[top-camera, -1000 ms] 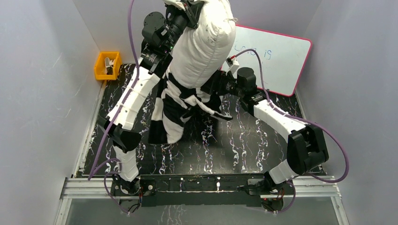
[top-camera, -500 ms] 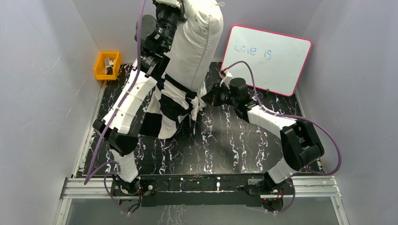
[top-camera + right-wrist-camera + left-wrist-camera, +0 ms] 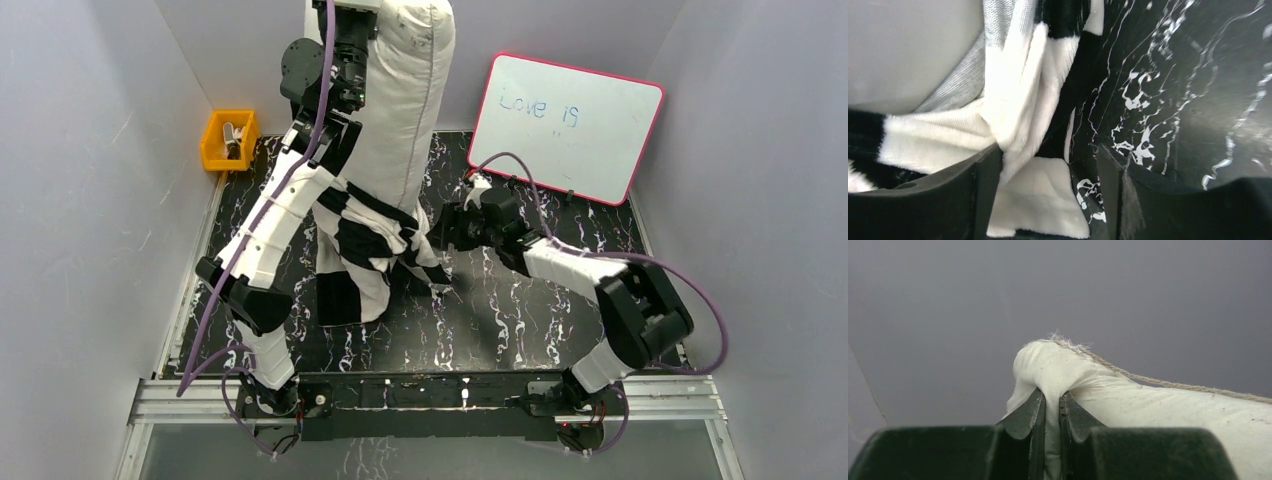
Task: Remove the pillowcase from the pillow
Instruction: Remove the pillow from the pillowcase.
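The plain white pillow [image 3: 408, 90] hangs upright, high at the back. My left gripper [image 3: 383, 10] is shut on its top corner; in the left wrist view the jaws [image 3: 1050, 402] pinch a fold of the white pillow [image 3: 1148, 405] near its frayed seam. The black-and-white checkered pillowcase [image 3: 365, 240] still wraps the pillow's lower end and bunches onto the table. My right gripper [image 3: 440, 228] is low beside the pillowcase's right edge. In the right wrist view it [image 3: 1048, 185] is open, and a flap of the pillowcase [image 3: 1018, 100] lies loosely between its fingers.
A whiteboard [image 3: 568, 125] with a pink rim leans at the back right. An orange bin [image 3: 229, 139] stands at the back left. The black marbled table [image 3: 520, 310] is enclosed by grey walls on three sides.
My left arm has swung the pillow from leaning right to upright and further left. My right gripper has moved down and towards me along the pillowcase, which now hangs lower on the pillow.
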